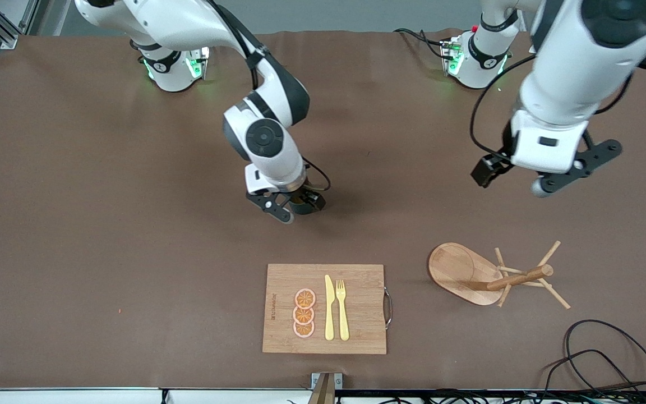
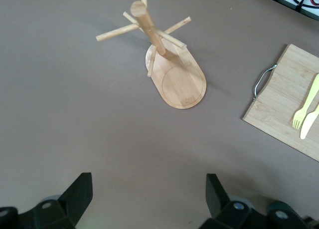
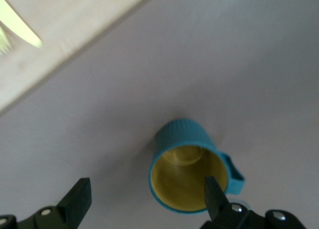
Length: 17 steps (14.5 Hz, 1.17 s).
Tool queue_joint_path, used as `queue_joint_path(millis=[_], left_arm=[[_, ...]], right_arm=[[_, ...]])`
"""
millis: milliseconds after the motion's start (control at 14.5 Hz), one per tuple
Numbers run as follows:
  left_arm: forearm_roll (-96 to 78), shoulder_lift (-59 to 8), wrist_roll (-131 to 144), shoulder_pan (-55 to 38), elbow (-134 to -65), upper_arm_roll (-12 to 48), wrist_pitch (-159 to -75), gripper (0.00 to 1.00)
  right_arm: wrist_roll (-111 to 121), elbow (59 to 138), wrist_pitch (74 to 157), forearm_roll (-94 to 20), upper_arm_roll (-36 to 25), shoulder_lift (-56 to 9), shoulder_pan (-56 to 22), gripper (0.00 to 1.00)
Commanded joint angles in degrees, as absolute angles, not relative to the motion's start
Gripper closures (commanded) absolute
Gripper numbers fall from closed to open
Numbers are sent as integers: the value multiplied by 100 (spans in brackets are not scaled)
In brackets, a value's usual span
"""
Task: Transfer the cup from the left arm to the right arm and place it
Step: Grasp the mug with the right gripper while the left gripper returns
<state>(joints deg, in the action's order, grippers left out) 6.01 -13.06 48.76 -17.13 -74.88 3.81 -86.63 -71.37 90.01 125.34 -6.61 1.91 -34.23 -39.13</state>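
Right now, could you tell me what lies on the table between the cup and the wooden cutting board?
Nothing: only bare brown table separates the small teal cylindrical cup, under the right claw, from the rectangular wooden cutting board.

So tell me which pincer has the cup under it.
The right pincer: the cup stands upright just below it. The left pincer hangs over bare table.

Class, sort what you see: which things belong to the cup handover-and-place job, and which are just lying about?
Job:
cup, upright on the table
right gripper, open, above the cup
left gripper, open, up above the table

Lying about:
wooden peg stand
cutting board
orange slices
knife
fork
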Motion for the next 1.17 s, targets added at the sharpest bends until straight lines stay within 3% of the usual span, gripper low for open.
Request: queue_joint_path(millis=[0,69,138,345,483,897,1103], left_arm=[[-15,-1231,4520,-1154,-7462,457,-8569,0],[-70,-1117,4065,-1012,-7471,440,-8622,0],[-88,-1055,3452,-889,-7497,405,-8648,0],[-79,-941,1973,-494,-7541,387,-8657,0],[-53,-722,1339,-255,-7768,395,-8666,0],[-26,-53,354,79,-8657,457,-8991,0],[-9,367,26,263,-9121,815,-9017,0]], right_arm=[[-7260,8780,12515,-712,141,-3638,-4025,0],[-7260,8789,12568,-703,132,-3665,-4112,2],[-7260,8789,12577,-721,132,-3665,-4096,11],[-7137,8824,12542,-659,132,-3700,-4122,51],[-7128,8850,12525,-650,132,-3709,-4105,70],[-6970,8903,12533,-650,123,-3709,-4069,96],[-6804,8895,12516,-642,123,-3691,-4026,100]])
